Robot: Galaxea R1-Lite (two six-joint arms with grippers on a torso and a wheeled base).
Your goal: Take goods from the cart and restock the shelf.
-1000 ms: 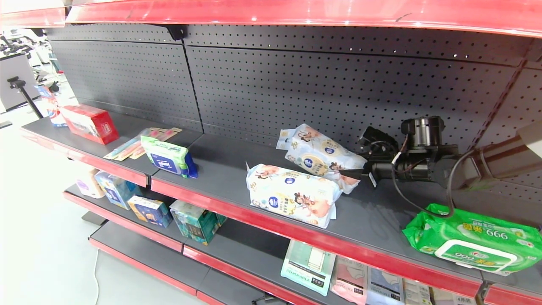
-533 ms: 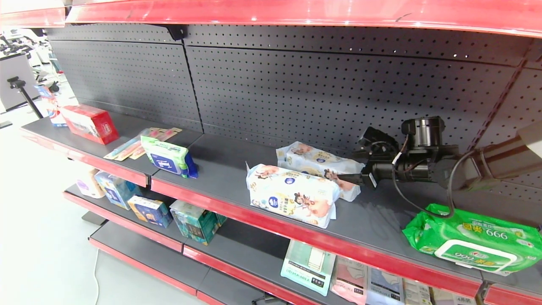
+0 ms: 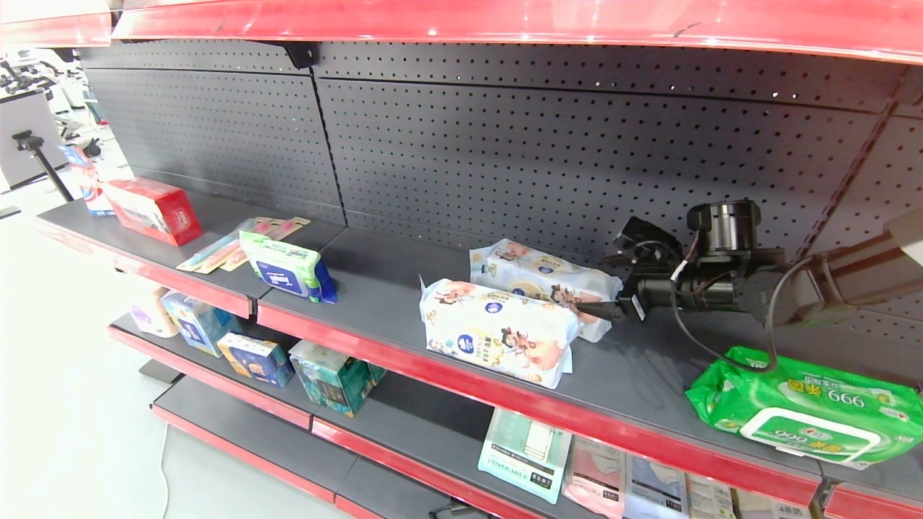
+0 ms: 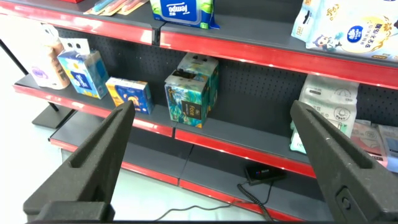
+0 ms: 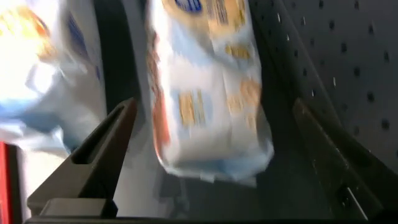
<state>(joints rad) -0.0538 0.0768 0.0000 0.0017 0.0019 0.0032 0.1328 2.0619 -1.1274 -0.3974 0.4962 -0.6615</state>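
Right claw (image 3: 602, 308) between rear pack (image 3: 537, 274), wipes (image 3: 807, 407)

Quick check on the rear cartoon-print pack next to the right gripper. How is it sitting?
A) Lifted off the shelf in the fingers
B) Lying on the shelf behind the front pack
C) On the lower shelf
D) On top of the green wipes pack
B. The rear pack lies on the shelf directly behind the matching front pack. The right gripper is at its end, and the right wrist view shows its fingers spread open, not clamping the pack.
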